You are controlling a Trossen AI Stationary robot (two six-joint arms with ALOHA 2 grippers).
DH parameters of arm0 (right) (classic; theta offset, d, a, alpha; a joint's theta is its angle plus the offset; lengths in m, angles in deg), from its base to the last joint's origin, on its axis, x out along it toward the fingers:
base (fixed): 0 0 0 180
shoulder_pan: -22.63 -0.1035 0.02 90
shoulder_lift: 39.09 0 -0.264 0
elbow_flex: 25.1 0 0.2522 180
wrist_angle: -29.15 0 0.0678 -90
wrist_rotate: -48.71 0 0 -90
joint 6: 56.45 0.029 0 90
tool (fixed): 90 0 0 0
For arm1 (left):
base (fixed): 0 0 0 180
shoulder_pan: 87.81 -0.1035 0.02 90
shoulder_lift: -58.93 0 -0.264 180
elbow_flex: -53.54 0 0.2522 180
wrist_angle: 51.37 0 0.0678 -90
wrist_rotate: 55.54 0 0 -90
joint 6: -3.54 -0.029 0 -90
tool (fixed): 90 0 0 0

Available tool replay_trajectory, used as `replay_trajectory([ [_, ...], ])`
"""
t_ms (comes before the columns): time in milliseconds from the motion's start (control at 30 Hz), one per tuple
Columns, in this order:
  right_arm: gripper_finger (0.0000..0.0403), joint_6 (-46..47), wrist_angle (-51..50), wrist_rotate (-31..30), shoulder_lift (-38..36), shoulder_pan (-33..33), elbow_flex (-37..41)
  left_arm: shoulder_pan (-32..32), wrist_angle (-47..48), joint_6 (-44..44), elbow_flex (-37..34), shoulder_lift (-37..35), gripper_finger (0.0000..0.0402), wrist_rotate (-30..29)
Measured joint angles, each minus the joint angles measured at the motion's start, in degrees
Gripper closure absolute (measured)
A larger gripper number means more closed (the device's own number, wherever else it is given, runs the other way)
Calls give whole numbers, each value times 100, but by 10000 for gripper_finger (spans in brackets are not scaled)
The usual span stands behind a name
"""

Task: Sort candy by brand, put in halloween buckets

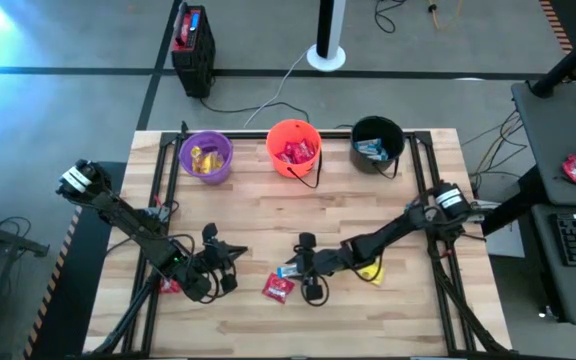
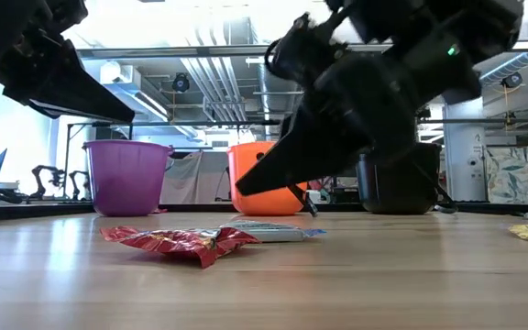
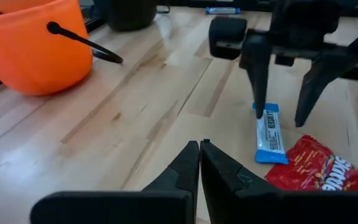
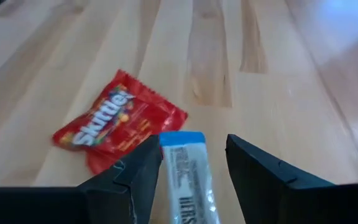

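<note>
The purple bucket (image 1: 206,156), orange bucket (image 1: 294,148) and black bucket (image 1: 377,143) are already holding most candy. My right gripper (image 4: 190,163) is straddling the blue-and-white bar (image 4: 189,177) with jaws wide, not yet gripping; my left gripper (image 3: 199,163) is waiting pinched closed. A red Skittles packet (image 4: 118,121) and yellow packet (image 1: 370,270) are lying unsorted.

Wood table (image 1: 388,300), glossy plastic buckets (image 1: 293,147)

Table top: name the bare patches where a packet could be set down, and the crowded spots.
Free: the wood between the bucket row, from purple bucket to black bucket, and the two arms. Crowded: the near middle, where the right gripper straddles the blue-and-white bar beside the red packet, left gripper close by.
</note>
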Motion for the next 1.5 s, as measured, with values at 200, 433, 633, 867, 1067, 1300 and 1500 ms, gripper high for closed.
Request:
replay_trajectory([
  [200, 236, -15, 383, 140, 268, 139, 46, 2, 8, -2, -13, 0, 402, -4],
  [433, 251, -16, 557, 152, 535, 168, 53, 2, 6, -2, -15, 0, 402, -3],
  [633, 280, -21, 564, 158, 547, 168, 55, 2, 9, -3, -15, 0, 402, -11],
  [867, 363, 267, 551, 774, 558, 286, 57, 2, 11, -28, -15, 0, 402, -17],
  [1067, 392, 224, 535, 788, 539, 284, 62, 2, 9, -28, -15, 0, 402, -20],
  [1300, 394, 224, 448, 854, 433, 282, 75, 2, 9, -28, -15, 0, 402, -20],
  [1500, 394, 224, 436, 858, 237, 282, 75, 2, 9, -28, -15, 0, 402, -20],
])
